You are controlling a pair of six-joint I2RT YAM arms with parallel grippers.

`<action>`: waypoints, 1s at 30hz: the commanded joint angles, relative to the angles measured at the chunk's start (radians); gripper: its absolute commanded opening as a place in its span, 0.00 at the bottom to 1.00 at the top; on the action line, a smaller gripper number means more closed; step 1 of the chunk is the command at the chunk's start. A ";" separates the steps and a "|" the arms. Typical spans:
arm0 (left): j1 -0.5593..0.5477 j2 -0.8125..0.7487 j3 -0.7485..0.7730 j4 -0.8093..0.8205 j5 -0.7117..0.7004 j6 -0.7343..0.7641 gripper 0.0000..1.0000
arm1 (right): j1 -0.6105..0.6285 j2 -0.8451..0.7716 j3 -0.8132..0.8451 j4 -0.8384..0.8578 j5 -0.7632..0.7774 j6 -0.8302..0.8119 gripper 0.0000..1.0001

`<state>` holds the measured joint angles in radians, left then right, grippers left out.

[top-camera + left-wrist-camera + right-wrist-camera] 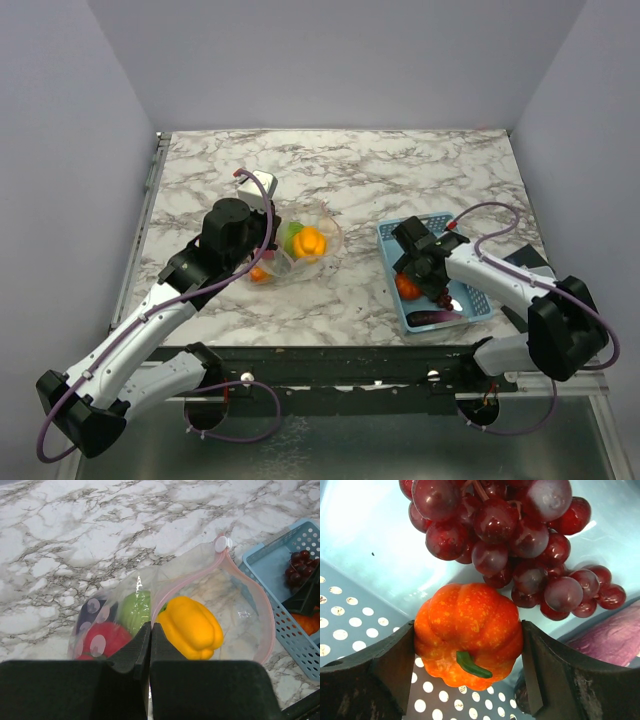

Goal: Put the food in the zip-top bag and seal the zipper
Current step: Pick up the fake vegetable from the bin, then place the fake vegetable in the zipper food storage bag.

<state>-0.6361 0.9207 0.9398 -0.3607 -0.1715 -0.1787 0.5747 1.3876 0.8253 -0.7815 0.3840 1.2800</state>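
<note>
In the basket (430, 218), the eggplant (435, 318) lies left-to-right — stem end unclear.

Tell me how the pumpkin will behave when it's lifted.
The pumpkin looks rigid and probably light, a glossy moulded toy. Its rounded ribs between the right gripper's flat fingers may let it slip or swivel. Released, it would likely roll.

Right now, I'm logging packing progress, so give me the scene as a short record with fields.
bag: zip-top bag, mouth open, zipper unsealed
in bag: yellow pepper, green piece, red piece
left gripper: shut on the bag's near edge
right gripper: in the blue basket, fingers against both sides of the orange pumpkin
also in basket: grapes, eggplant
</note>
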 commanded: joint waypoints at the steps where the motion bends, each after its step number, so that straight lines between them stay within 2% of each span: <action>1: 0.003 0.005 -0.009 0.005 0.016 -0.008 0.00 | -0.001 -0.057 0.019 -0.076 0.073 0.030 0.41; 13: 0.003 0.009 -0.009 0.003 0.017 -0.007 0.00 | -0.001 -0.155 0.115 -0.155 0.142 -0.008 0.17; 18: 0.003 0.007 -0.009 0.003 0.017 -0.008 0.00 | -0.002 -0.218 0.181 -0.123 0.132 -0.124 0.02; 24: 0.003 0.008 -0.007 0.004 0.018 -0.008 0.00 | -0.001 -0.270 0.273 -0.051 0.069 -0.304 0.01; 30: 0.003 0.004 -0.007 0.003 0.017 -0.007 0.00 | -0.001 -0.320 0.281 0.102 -0.076 -0.469 0.01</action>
<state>-0.6361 0.9283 0.9398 -0.3607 -0.1715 -0.1787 0.5747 1.0946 1.0847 -0.7860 0.4076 0.9512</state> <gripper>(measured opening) 0.005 0.739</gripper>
